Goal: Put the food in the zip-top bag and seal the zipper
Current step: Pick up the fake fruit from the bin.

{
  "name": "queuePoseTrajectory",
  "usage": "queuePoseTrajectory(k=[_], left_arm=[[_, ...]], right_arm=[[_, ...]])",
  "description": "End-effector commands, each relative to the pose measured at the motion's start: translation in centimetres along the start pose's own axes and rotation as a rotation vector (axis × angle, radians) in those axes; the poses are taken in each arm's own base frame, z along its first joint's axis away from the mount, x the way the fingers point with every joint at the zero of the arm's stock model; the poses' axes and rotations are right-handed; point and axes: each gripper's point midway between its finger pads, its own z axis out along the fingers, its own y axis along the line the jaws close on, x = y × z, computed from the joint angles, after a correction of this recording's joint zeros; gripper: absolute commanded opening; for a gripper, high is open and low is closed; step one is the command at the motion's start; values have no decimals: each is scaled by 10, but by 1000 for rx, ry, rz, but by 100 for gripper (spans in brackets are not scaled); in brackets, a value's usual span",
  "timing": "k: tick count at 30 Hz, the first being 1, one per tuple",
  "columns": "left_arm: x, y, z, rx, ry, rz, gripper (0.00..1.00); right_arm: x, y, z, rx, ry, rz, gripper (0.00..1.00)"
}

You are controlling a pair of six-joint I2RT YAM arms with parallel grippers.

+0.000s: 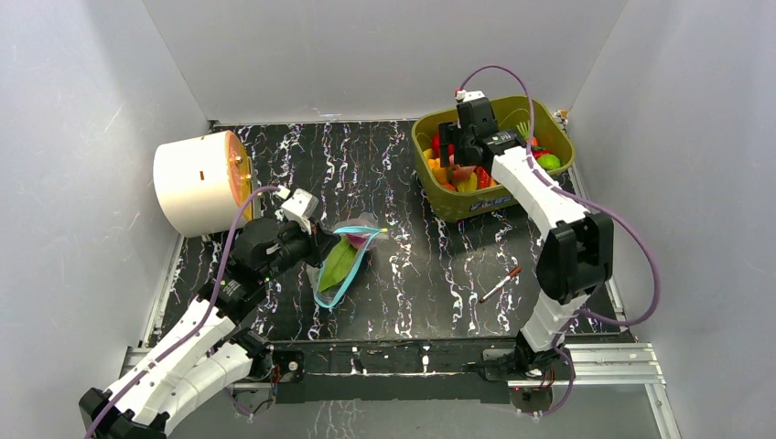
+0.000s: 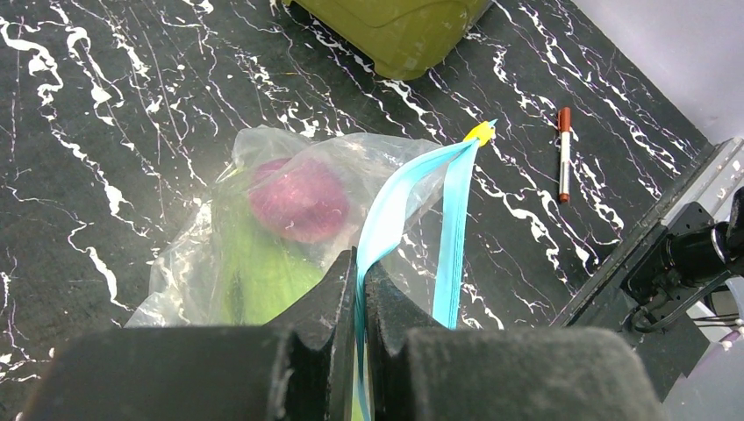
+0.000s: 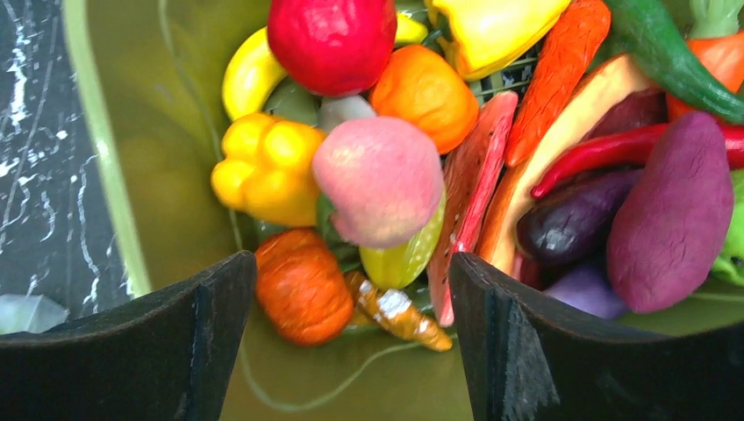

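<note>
Olive tub (image 1: 455, 203), upper right of the top view, is piled with toy food (image 3: 379, 180): light, hard, probably slick, so pinch across a narrow piece. Zip-top bag (image 1: 340, 265) lies centre-left on the desk (image 1: 430, 274), floppy, with a green leaf and a purple piece inside; the zipper (image 2: 390, 210) is the best hold. Left gripper (image 2: 360, 259) is clamped on that strip. Right gripper (image 3: 351, 272) is spread wide over the tub, holding nothing.

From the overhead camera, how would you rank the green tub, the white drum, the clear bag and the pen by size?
Largest to smallest:
1. green tub
2. white drum
3. clear bag
4. pen
The tub and drum are fairly close, but the tub looks wider.
</note>
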Motion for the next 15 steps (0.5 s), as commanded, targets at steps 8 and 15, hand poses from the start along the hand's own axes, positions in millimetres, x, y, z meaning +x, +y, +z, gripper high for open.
queuePoseTrajectory(k=[8, 15], left_arm=[[-12, -9, -3, 49, -35, 29, 0], [-13, -6, -4, 31, -44, 34, 0]], right_arm=[[-26, -14, 47, -32, -4, -39, 90], [-8, -14, 70, -35, 60, -63, 89]])
